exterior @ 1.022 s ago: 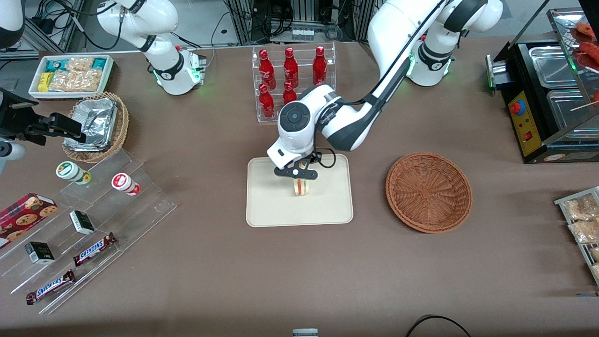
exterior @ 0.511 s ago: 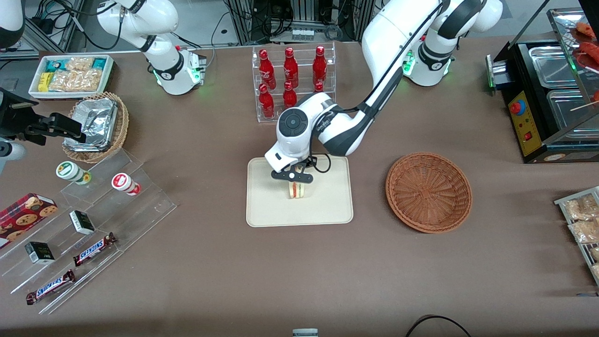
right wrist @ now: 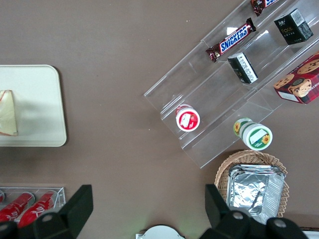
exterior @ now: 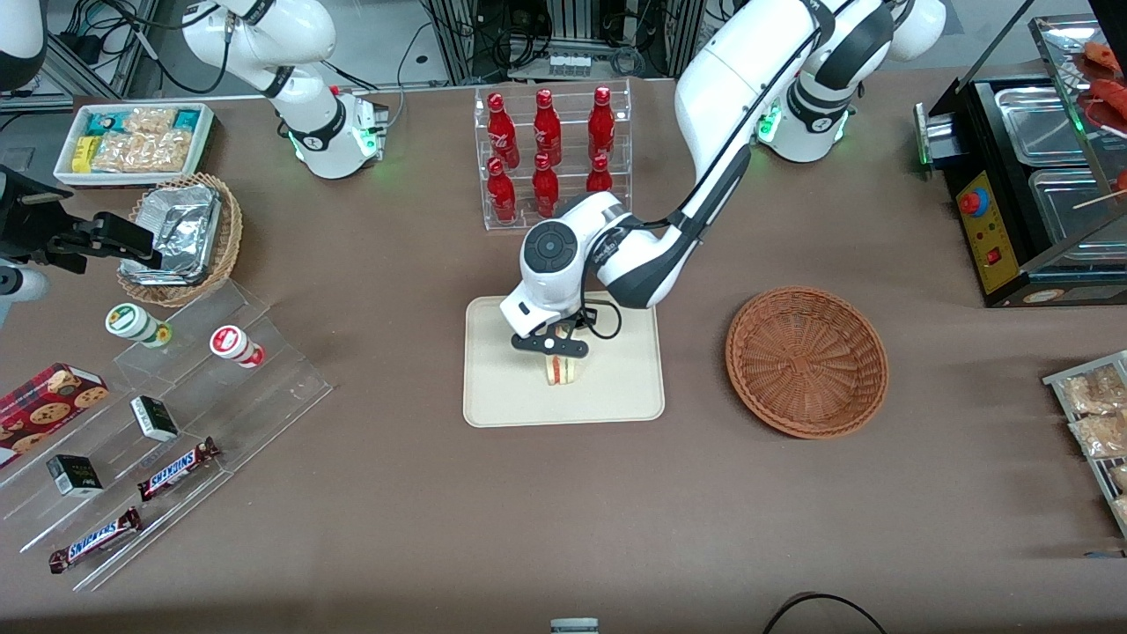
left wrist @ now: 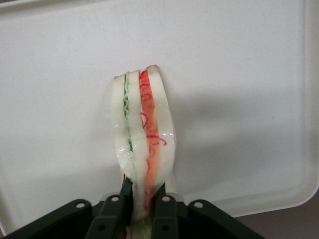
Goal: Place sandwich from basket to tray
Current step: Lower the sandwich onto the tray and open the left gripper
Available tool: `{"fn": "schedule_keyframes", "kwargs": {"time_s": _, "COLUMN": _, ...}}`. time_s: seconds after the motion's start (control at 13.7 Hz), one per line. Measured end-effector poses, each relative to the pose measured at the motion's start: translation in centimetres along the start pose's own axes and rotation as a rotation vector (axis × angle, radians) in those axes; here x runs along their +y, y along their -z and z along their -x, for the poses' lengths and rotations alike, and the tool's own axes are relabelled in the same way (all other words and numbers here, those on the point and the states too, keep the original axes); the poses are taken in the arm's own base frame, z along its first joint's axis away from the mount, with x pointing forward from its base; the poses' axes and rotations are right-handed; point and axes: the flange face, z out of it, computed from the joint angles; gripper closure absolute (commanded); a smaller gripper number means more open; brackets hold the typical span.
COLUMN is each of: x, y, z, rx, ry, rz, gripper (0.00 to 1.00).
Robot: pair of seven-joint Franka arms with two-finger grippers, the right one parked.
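We are in a robotics lab dressed as a snack shop: at twelve o'clock, red bottles [exterior: 546,150] fill a clear rack, at eight o'clock candy bars [exterior: 176,469] lie on acrylic steps [exterior: 176,414], and cabling clutters the equipment racks above.

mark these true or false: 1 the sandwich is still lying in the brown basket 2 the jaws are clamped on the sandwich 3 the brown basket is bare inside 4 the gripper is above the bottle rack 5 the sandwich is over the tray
1. False. The sandwich is held over the tray, not in the basket.
2. True. The gripper has its jaws closed on one end of the sandwich.
3. True. Nothing shows inside the basket.
4. False. The gripper is above the tray, nearer to the front camera than the bottle rack.
5. True. The left wrist view shows the tray's surface all around it; whether it touches the tray cannot be told.
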Motion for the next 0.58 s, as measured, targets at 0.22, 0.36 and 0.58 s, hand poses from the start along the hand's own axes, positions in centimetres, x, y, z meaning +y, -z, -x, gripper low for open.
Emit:
{"fn": "schedule_keyframes", "kwargs": {"time_s": 0.22, "x": 0.1, "y": 1.1, "z": -0.4, "rx": 0.016, "ry": 0.002, "rz": 0.011, "gripper": 0.00}}
{"fn": "schedule_keyframes", "kwargs": {"time_s": 0.36, "x": -0.2, "y": 4.0, "z": -0.9, "rx": 0.027, "ry": 0.010, "rz": 0.009, "gripper": 0.00}}
{"fn": "schedule_keyframes", "kwargs": {"time_s": 0.58, "x": -2.7, "y": 11.0, "z": -1.5, "rx": 0.046, "ry": 0.052, "rz": -0.007, "gripper": 0.00}}
